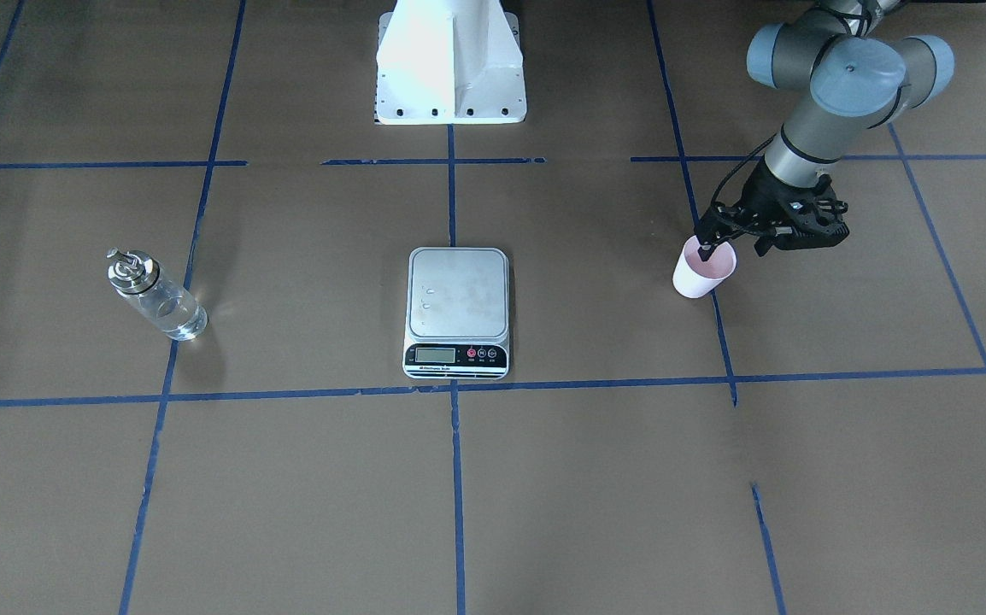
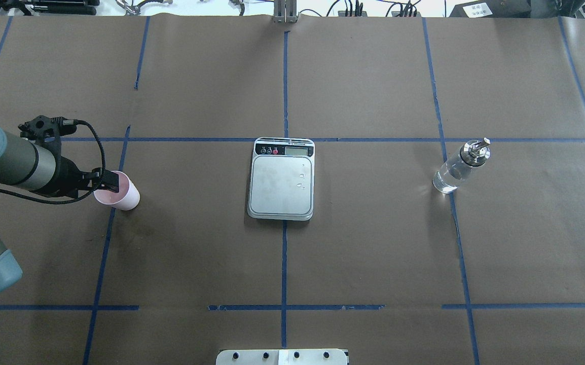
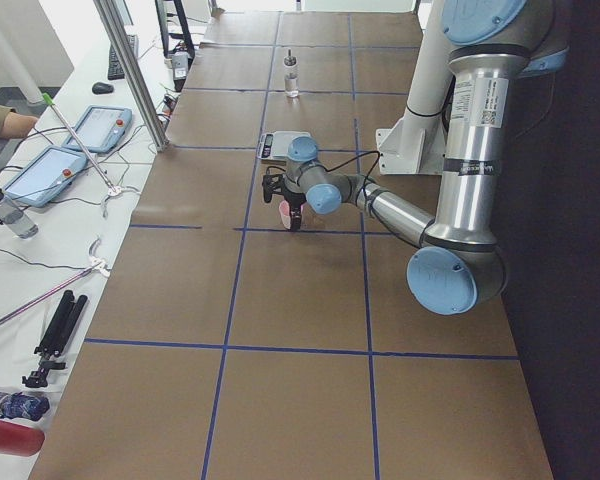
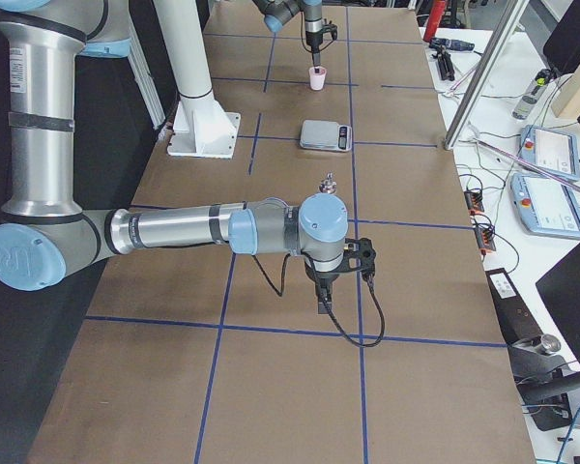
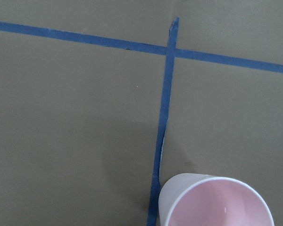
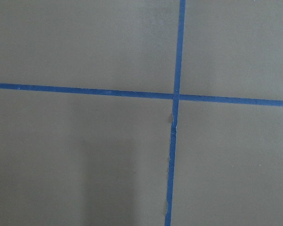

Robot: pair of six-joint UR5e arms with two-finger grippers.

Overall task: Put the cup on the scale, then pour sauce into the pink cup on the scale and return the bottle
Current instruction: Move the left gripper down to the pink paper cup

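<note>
Pink cup (image 2: pixel 118 191) stands upright near the worktop's left edge, nothing visible inside; left gripper (image 2: pixel 111 182) is open at its rim. Scale (image 2: pixel 282 178) central, platform bare. Bottle (image 2: pixel 460 166) of clear sauce stands right. Right gripper's (image 4: pixel 326 300) state: open.

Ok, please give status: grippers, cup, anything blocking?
Left gripper at cup rim, one finger inside, not gripping yet. Right gripper only in side view. Cup off scale; bottle untouched. Path clear.

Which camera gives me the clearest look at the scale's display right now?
The front-facing view: the scale sits centred with its black strip and LCD turned toward that camera. Overhead shows the scale clearly too, but the strip lies at its far edge. Both side views show it small and far off. Neither wrist view shows it.
</note>
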